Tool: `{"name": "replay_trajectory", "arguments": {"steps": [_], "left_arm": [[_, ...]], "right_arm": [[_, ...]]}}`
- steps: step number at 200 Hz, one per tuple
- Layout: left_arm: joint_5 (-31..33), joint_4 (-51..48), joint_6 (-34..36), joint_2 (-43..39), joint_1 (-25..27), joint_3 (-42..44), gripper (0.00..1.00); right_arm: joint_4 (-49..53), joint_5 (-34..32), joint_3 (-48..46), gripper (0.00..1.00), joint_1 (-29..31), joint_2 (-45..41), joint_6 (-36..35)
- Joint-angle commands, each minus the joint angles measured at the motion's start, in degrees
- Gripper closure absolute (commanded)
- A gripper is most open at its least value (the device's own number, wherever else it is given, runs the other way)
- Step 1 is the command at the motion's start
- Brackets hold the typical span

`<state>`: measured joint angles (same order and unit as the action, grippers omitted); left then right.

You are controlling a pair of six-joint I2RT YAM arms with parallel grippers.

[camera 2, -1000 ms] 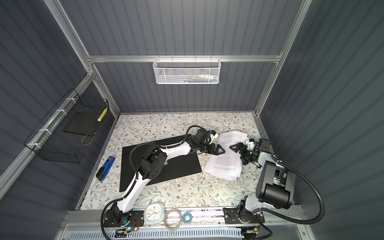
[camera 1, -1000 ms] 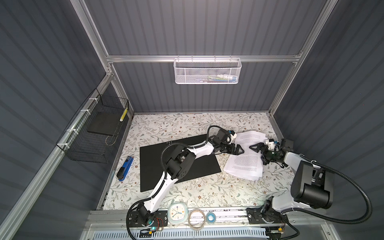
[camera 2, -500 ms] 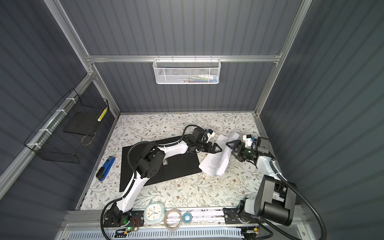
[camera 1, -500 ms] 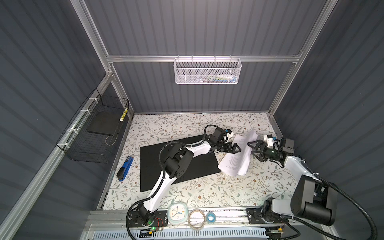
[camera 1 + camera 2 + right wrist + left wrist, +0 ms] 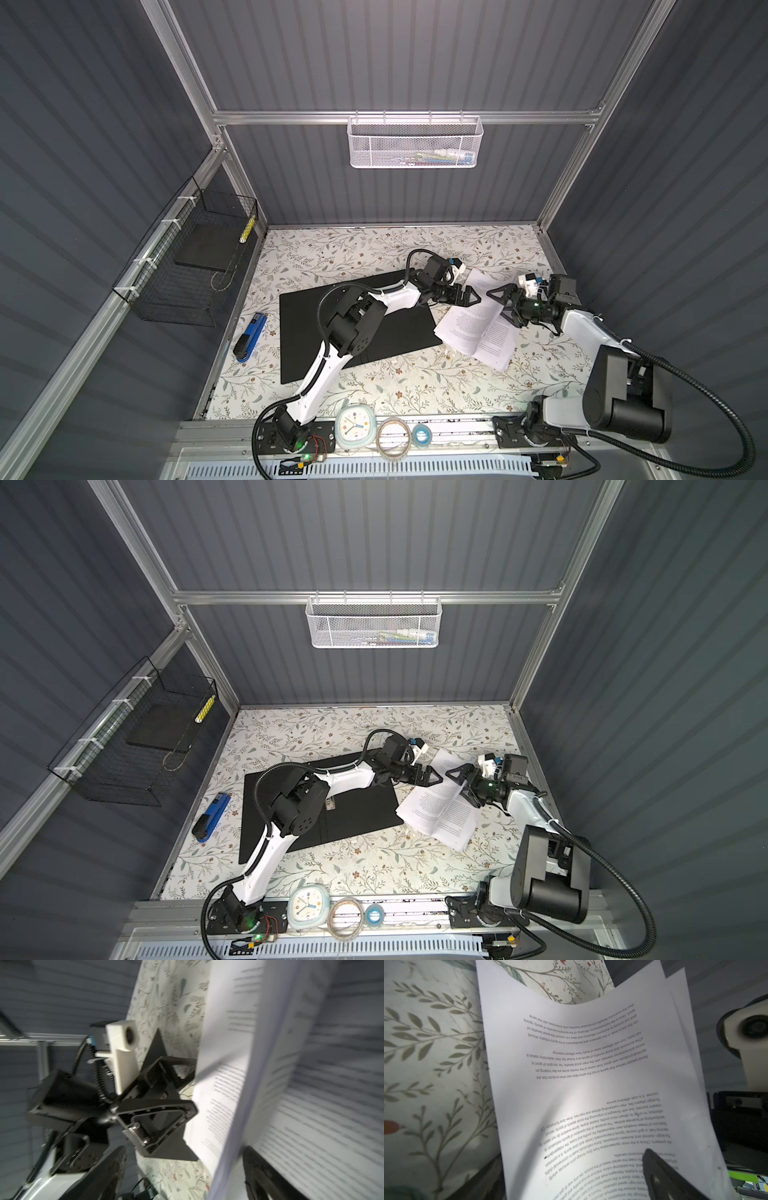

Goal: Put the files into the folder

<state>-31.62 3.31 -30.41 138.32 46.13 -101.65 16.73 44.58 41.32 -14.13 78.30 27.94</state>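
The folder (image 5: 357, 328) (image 5: 357, 812) lies open and flat, black inside up, left of centre. The files (image 5: 478, 328) (image 5: 440, 812), white printed sheets, lie just right of it, their far part lifted and buckled between the two grippers. My left gripper (image 5: 469, 297) (image 5: 432, 777) reaches over the folder and is open. In the left wrist view a curved sheet (image 5: 581, 1076) passes between its fingers (image 5: 660, 1176). My right gripper (image 5: 498, 305) (image 5: 461, 787) faces it, open wide. In the right wrist view the raised paper edge (image 5: 224, 1084) stands between its fingers (image 5: 261, 1176), touching neither.
A blue stapler (image 5: 249, 338) lies left of the folder. A black wire basket (image 5: 187, 266) hangs on the left wall and a white mesh basket (image 5: 415, 143) on the back wall. A clock (image 5: 355, 426) and tape rolls (image 5: 392, 432) sit on the front rail.
The files lay nearly flat a second ago. Their right side then rose and folded toward the folder, and they now stand buckled between the grippers. My left gripper has barely shifted; my right has moved a little and is still moving.
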Motion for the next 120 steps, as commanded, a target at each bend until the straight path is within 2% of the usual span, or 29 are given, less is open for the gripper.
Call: {"name": "replay_trajectory", "arguments": {"steps": [1, 22, 34, 67, 120], "left_arm": [[2.4, -11.2, -0.7, 3.1, -0.5, 3.9, 0.00], [2.9, -11.0, -0.7, 2.7, -0.4, 4.1, 0.01], [3.0, -11.0, -0.6, 2.6, -0.4, 3.9, 0.01], [2.3, -11.0, 0.0, 2.8, -0.3, 3.2, 0.00], [3.1, -11.7, 1.5, 2.7, 0.0, 3.0, 0.01]], "right_arm": [[13.4, -18.3, 3.3, 0.13, -0.2, -3.5, -5.2], [18.7, -27.6, 3.5, 0.12, -0.1, -7.1, -5.6], [18.6, -29.3, 1.9, 0.11, -0.3, -7.7, -5.0], [14.6, -28.1, -2.5, 0.11, -1.1, -5.1, -3.5], [10.7, -25.9, -1.7, 0.12, -2.3, 1.3, -3.6]]}}
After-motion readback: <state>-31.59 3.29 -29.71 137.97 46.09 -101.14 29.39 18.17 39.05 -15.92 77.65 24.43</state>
